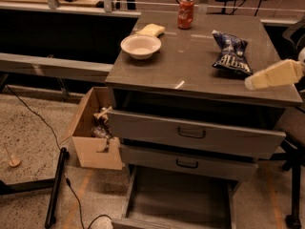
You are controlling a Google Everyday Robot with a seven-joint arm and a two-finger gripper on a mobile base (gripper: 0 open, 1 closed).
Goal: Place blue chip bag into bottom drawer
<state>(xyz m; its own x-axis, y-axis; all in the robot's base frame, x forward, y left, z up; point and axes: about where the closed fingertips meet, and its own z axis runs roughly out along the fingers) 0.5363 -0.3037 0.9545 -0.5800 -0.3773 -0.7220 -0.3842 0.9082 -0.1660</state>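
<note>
One bag to move: blue chip bag [232, 54] lies on the cabinet top [190, 61], right side. Gripper [252, 81] hangs just beside it, prob lining up a grab; can't tell if it's open or closed. Bottom drawer [178, 199] sits pulled out, ready for the drop.

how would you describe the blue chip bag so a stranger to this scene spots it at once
Find the grey drawer cabinet and look at its top. On the right half, just beyond the cream gripper at the picture's right edge, lies the blue chip bag. It is the only crinkly dark-blue packet with white lettering, unlike the red soda can and white bowl.
</note>
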